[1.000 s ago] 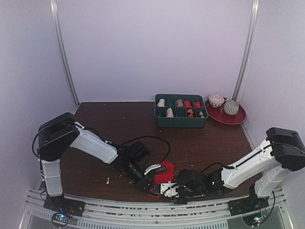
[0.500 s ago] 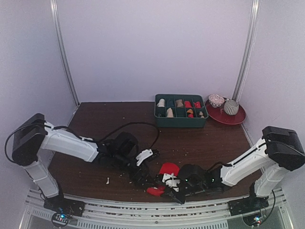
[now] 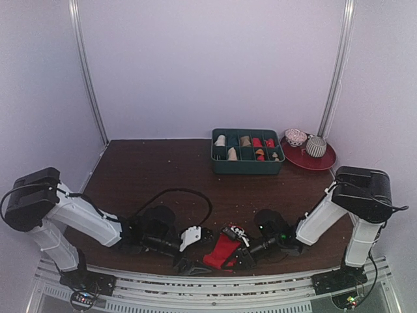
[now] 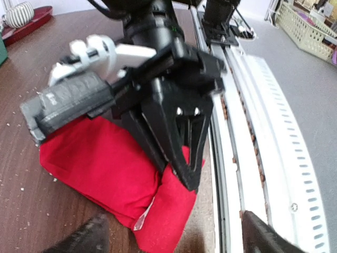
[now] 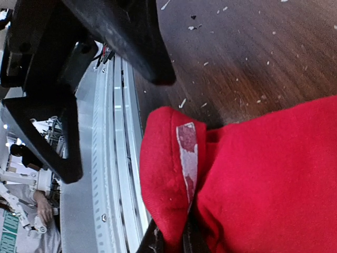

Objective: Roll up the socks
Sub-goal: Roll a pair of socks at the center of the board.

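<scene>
One red sock (image 3: 220, 251) lies folded on the dark wood near the table's front edge. My right gripper (image 3: 236, 257) is shut on its doubled-over end, where a whitish strip (image 5: 187, 153) shows in the fold. In the right wrist view the red sock (image 5: 263, 184) bulges out of my right gripper (image 5: 171, 245). In the left wrist view the right gripper (image 4: 189, 176) pinches the red sock (image 4: 105, 163). My left gripper (image 3: 195, 251) is open just left of the sock. Its fingertips (image 4: 87, 237) stand wide apart and touch nothing.
A green compartment tray (image 3: 247, 168) with small rolled bundles stands at the back. A red plate (image 3: 324, 163) with a bowl and a striped cup is to its right. A metal rail (image 3: 195, 287) runs along the front edge. A black cable (image 3: 176, 192) loops over the left arm.
The left gripper has opened, let go of the sock and drawn back left as its arm dropped low. The right gripper has closed on the red sock and shifted a little right.
</scene>
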`<state>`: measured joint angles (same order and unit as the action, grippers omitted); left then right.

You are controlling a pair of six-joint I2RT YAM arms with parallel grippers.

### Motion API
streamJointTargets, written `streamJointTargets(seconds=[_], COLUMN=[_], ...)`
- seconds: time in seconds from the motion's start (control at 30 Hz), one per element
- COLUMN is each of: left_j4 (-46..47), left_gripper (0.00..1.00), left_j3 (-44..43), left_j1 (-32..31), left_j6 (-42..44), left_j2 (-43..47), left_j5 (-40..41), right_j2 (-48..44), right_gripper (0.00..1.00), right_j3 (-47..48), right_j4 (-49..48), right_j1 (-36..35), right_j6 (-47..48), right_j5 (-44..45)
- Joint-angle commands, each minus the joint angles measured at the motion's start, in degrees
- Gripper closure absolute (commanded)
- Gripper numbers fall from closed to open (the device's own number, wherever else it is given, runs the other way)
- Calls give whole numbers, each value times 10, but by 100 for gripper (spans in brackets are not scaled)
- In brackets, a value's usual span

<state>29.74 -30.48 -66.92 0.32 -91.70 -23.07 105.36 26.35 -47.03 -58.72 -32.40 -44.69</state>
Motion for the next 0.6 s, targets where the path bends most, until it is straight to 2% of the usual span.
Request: streamJointTargets(seconds=[0.0,0.07,0.1,0.23,0.3,0.37,0.47,0.53,0.57], left_j4=[27,14,12,26,27,11,0,-4,-12], left_gripper=[24,40,44,54,66,83,87,99,100], left_j3=[-26,-36,-38,-35,-38,-53,-67,-74,-78], left_j1=[2,1,1,1,1,2,1,1,1], left_j6=[34,32,29,13,12,16,12,8,7], left_j2=[-48,-70,-78,-86,-93,-110,-135,-146,-150], left_j5=[-33,-43,-46,-55,-54,-51,-57,-59,-55], right_j2=[46,48,49,56,61,64,60,53,47], right_gripper=[94,94,94,94,94,94,94,94,94], right_j3=[-32,-30,-30,-31,-32,-30,-29,-26,-24], right_j4=[122,125,123,116,110,110,109,112,117], right_j1=[8,10,12,15,16,18,19,20,20], right_j6=[-59,-58,-58,-55,-55,-53,-49,-43,-39], right_j5=[-31,-32,-32,-33,-36,-38,-42,-44,-42])
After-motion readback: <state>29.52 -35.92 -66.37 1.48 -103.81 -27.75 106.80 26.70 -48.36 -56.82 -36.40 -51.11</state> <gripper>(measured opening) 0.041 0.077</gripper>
